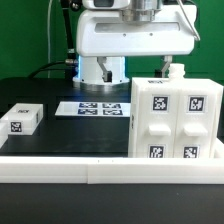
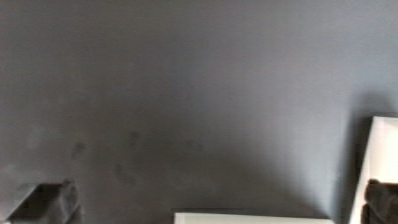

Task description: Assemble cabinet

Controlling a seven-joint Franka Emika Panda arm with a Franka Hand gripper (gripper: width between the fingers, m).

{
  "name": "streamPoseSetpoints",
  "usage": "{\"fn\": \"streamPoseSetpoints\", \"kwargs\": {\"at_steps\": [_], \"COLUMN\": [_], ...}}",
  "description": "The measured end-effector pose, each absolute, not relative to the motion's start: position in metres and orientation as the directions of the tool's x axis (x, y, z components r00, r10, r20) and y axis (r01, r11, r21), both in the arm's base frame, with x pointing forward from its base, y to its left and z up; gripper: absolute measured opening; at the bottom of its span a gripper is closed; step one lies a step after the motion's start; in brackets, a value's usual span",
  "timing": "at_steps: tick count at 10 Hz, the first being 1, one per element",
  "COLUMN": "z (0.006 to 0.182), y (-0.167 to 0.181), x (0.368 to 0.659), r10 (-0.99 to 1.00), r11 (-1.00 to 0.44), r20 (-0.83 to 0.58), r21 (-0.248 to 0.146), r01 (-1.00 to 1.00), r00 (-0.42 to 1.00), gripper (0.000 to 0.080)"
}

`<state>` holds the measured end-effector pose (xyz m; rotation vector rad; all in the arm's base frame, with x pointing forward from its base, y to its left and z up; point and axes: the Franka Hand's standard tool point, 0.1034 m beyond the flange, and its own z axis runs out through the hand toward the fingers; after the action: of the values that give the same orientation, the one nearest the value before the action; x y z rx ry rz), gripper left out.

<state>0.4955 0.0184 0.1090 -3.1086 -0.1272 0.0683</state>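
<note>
Though white, a four-tagged cabinet point(image 1: 175, 120).

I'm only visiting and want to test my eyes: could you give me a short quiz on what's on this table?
1. True or false: the small white block touches the cabinet.
2. How many tags show on the cabinet's front? A) two B) four C) six
3. Fill in: in the wrist view, the gripper is open and holds ____.

Key: 1 false, they sit apart; 2 B; 3 nothing.
</note>
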Motion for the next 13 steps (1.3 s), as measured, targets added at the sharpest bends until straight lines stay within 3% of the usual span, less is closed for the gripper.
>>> {"fn": "streamPoseSetpoints", "kwargs": {"at_steps": [3,7,11,13], "z": [0.092,0.077,0.076,0.064], "y": [-0.046,-0.116,-0.14,-0.171], "x": [0.469,0.458,0.452,0.437], "r10": [0.043,0.107,0.101,0.078], "r11": [-0.999,-0.994,-0.995,-0.997], "r20": [-0.055,-0.049,-0.051,-0.058], "r21": [-0.021,-0.012,-0.007,0.005], "r01": [0.042,0.107,0.101,0.078], "r00": [0.998,0.993,0.994,0.995], "gripper": [0.0797,0.0797,0.0797,0.0797]}}
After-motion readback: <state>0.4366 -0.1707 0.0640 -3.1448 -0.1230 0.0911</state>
